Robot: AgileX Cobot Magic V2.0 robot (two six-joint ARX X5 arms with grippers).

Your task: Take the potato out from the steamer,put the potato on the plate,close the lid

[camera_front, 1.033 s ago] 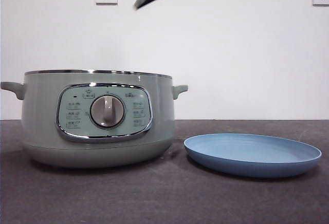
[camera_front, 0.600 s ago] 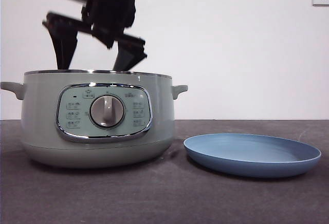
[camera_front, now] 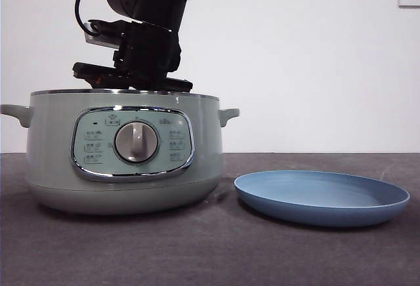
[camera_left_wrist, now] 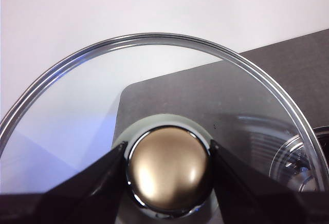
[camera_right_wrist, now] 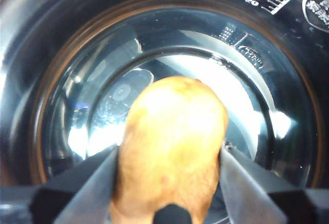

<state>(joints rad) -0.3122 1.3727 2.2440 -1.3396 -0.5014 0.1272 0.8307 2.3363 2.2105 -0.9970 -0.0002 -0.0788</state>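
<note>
Front view, steamer: you see the big pale green steamer (camera_front: 125,151) sitting on the dark table (camera_front: 210,253), with no cover on it and its dial facing you.
Plate: the blue plate (camera_front: 321,197) lies on the table just beside the steamer, on the side away from the arm, with nothing on it.
Arm at the pot: a big black arm comes down from above, and its lower end goes below the steamer's steel rim (so from the front you cannot see the jaws).
Lid: your left wrist view shows the clear glass lid (camera_left_wrist: 77,111) with its steel rim, away from the pot, with the table and wall showing through the glass.
Left gripper: your left gripper (camera_left_wrist: 168,170) has its two black jaws pressed on both sides of the lid's shiny round knob (camera_left_wrist: 168,167).
Potato: your right wrist view shows the orange-brown potato (camera_right_wrist: 172,147) down inside the steamer's shiny dark bowl.
Right gripper: your right gripper (camera_right_wrist: 169,175) has one jaw against each side of the potato.
</note>
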